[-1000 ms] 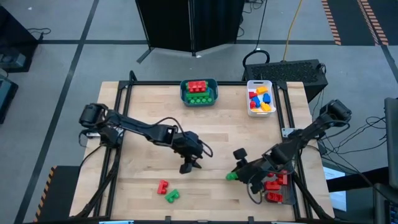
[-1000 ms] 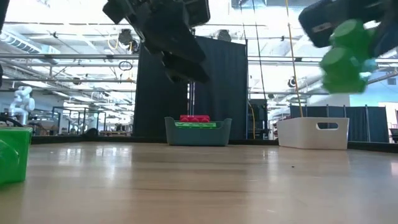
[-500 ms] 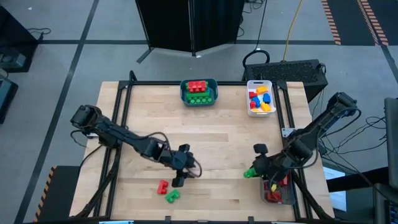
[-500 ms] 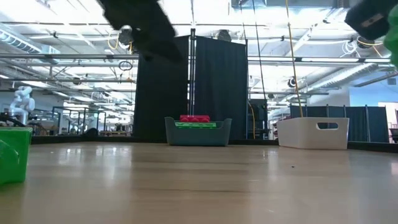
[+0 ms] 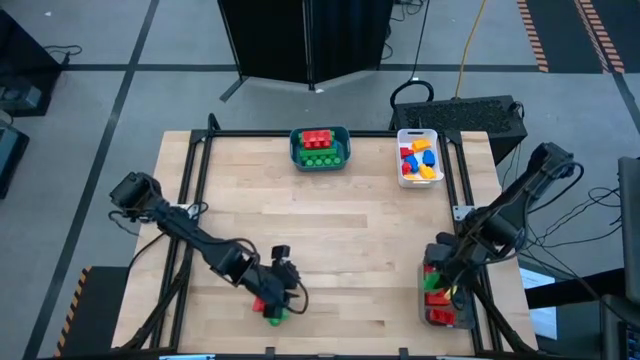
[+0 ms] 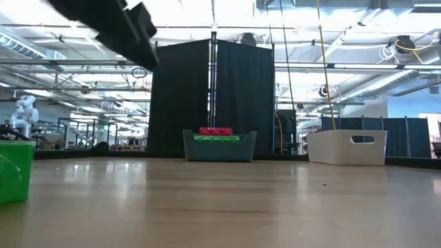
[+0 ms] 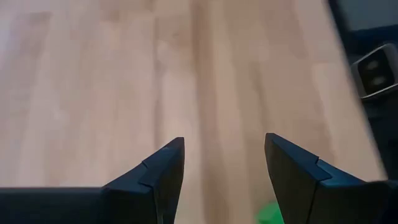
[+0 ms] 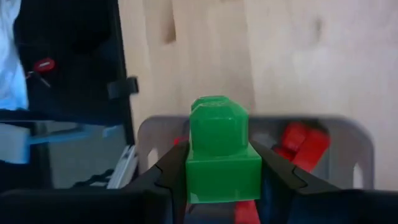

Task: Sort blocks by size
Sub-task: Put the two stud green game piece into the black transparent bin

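Observation:
My right gripper (image 5: 436, 281) is shut on a small green brick (image 8: 217, 149) above the clear bin (image 5: 448, 318) at the table's near right edge. The bin holds red bricks (image 8: 303, 142). My left gripper (image 5: 270, 292) is open and empty, well above a red brick (image 5: 259, 301) and a green brick (image 5: 276, 318) that lie on the table near its front edge. The green brick shows beside its fingers in the left wrist view (image 7: 271, 214) and at the left of the low view (image 6: 14, 172). Its fingers (image 7: 163, 171) touch nothing. My right gripper pinches the green brick by its two opposite side faces (image 8: 194, 171) between its two fingers. The brick's single stud (image 8: 217, 112) points away from the wrist. The brick is lifted clear, over the clear bin's opening.
A teal bin (image 5: 320, 148) with red and green bricks stands at the far edge. A white bin (image 5: 418, 158) with mixed bricks stands at the far right. Bare wood lies between the arms.
My right gripper has carried the green brick toward the table's right edge, from over the table to over the clear bin. My left gripper has gone toward the near edge and left, moving level to over the red and green bricks.

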